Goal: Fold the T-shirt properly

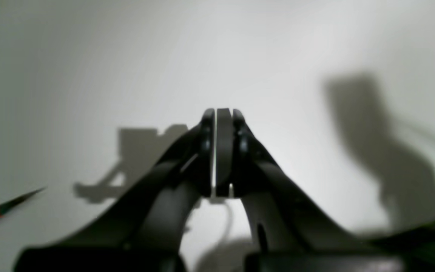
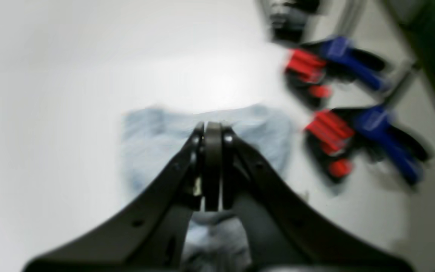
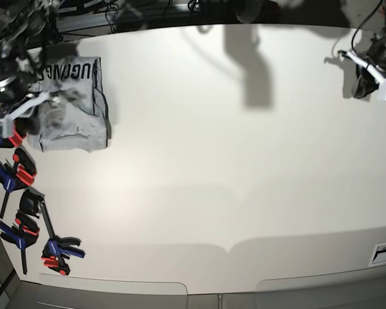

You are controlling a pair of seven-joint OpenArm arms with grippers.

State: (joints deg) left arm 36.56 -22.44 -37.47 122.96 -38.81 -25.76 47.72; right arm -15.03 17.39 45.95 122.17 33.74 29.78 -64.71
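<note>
Though both wrist views are blurred, the T-shirt (image 3: 71,106) reads as a folded grey bundle, upper left of base frame, lettering partly hidden under the arm. Right gripper (image 2: 213,130) over it, pads pressed together, empty. Left gripper (image 1: 223,113) likewise closed, w/ nothing held, upper right.
</note>
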